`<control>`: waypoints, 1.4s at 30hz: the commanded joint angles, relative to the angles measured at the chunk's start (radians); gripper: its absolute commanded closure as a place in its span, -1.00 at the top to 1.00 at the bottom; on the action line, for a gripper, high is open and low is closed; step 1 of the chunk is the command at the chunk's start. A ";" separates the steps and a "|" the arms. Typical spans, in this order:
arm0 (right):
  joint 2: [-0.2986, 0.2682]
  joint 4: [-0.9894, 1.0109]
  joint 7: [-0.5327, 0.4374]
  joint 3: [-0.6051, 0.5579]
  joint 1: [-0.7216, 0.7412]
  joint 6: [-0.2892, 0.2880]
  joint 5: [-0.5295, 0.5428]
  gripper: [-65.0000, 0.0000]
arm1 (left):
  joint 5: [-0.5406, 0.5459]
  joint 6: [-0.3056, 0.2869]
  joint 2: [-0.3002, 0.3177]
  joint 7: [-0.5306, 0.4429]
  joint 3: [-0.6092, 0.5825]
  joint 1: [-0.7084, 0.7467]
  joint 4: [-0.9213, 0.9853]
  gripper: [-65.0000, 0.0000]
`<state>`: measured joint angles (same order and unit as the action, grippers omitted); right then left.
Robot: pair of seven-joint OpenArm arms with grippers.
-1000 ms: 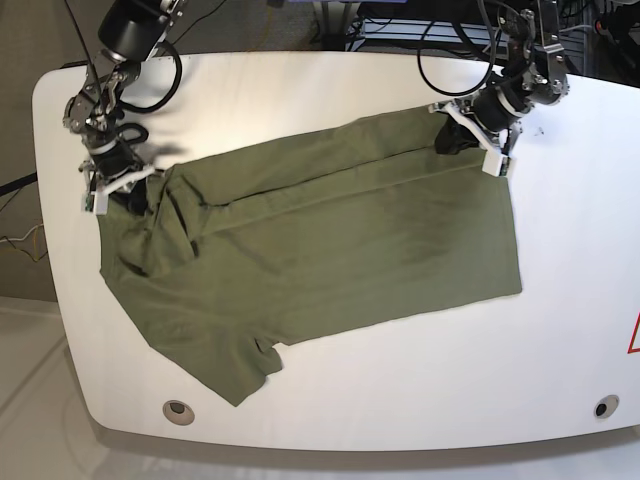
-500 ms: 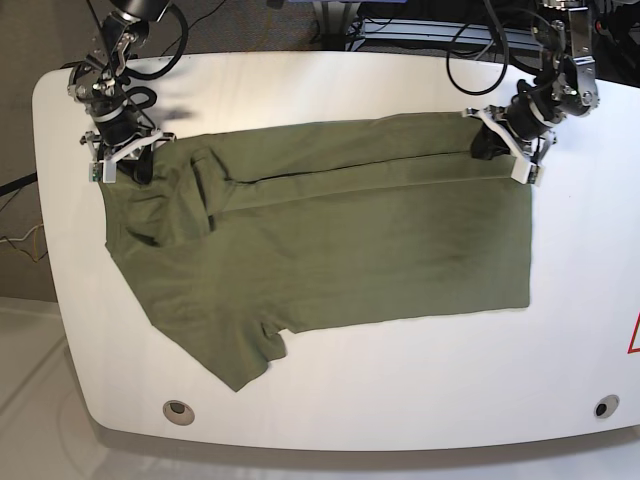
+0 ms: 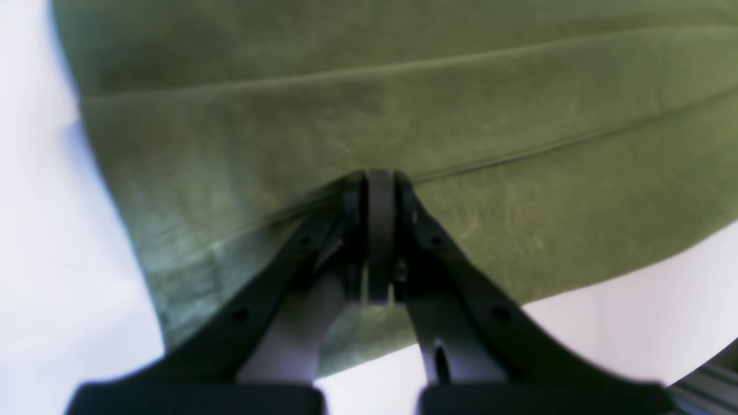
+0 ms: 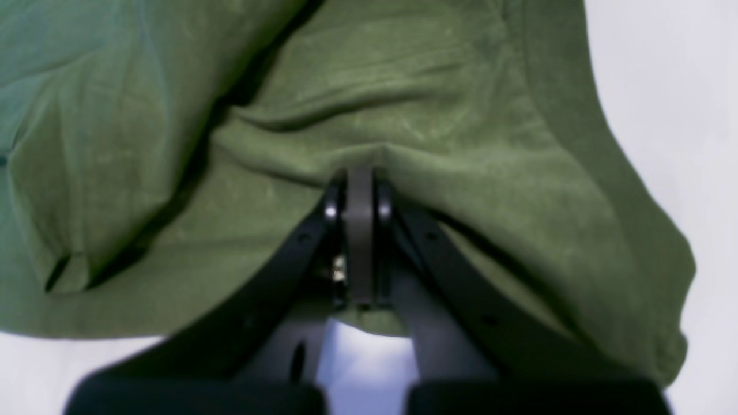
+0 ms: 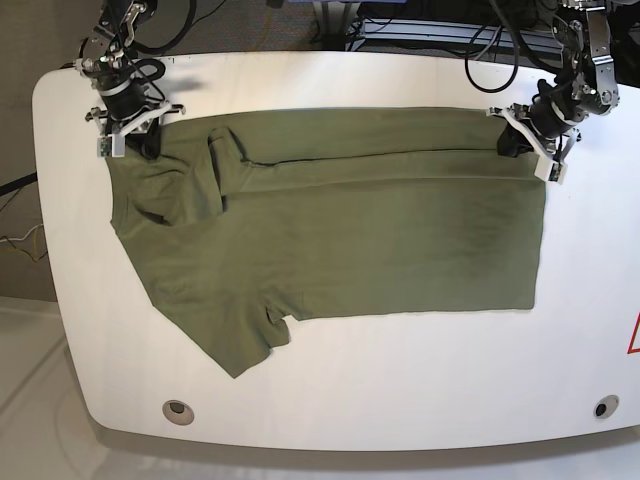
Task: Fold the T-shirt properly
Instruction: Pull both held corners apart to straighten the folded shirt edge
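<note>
The olive-green T-shirt (image 5: 340,220) lies spread across the white table (image 5: 400,400), with a long fold line running along its far part and a sleeve pointing to the front left. My left gripper (image 5: 522,143) is at the shirt's far right corner, shut on the cloth edge (image 3: 369,104); its jaws (image 3: 377,178) are pressed together into the fabric. My right gripper (image 5: 135,140) is at the far left corner, shut on bunched cloth (image 4: 403,115) near the sleeve, with its tips (image 4: 358,173) sunk into the folds.
Two round fittings sit in the table near its front edge, one at the left (image 5: 179,410) and one at the right (image 5: 600,407). A red mark (image 5: 634,335) shows at the right edge. Cables and frame parts (image 5: 400,25) crowd the space behind the table.
My right gripper has moved toward the table's far edge and my left gripper to the right, drawing the shirt's far edge straight and taut. The shirt's left part has shifted back, and its right part right and a little to the front.
</note>
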<state>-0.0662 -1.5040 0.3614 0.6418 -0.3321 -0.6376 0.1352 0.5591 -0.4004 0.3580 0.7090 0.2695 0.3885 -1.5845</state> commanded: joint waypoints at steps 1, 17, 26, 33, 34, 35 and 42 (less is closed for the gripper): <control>0.004 0.006 0.123 0.000 -0.065 0.009 -0.088 -1.00 | -0.104 0.031 0.013 0.062 0.004 0.017 0.009 -1.00; 0.039 -0.051 0.121 0.005 -0.186 0.008 -0.084 -1.00 | -0.147 0.031 -0.061 0.062 0.006 0.126 0.006 -1.00; 0.039 -0.048 0.121 0.010 -0.198 0.008 -0.084 -1.00 | -0.146 0.031 -0.067 0.062 0.015 0.178 0.008 -1.00; 0.039 -0.048 0.121 0.010 -0.198 0.008 -0.084 -1.00 | -0.147 0.031 -0.067 0.062 0.078 0.203 0.008 -1.00; 0.038 -0.048 0.121 0.010 -0.198 0.008 -0.084 -1.00 | -0.147 0.031 -0.066 0.062 0.083 0.208 0.009 -1.00; 0.038 -0.048 0.121 0.010 -0.198 0.008 -0.084 -1.00 | -0.147 0.031 -0.064 0.062 0.086 0.214 0.009 -1.00; 0.038 -0.048 0.121 0.010 -0.198 0.008 -0.084 -1.00 | -0.147 0.028 -0.064 0.062 0.126 0.231 0.013 -1.00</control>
<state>-0.0303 -1.5768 0.3065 0.6506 -0.4992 -0.6556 0.1658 0.5591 -0.4286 0.2913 0.5777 0.3759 0.5747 -1.6058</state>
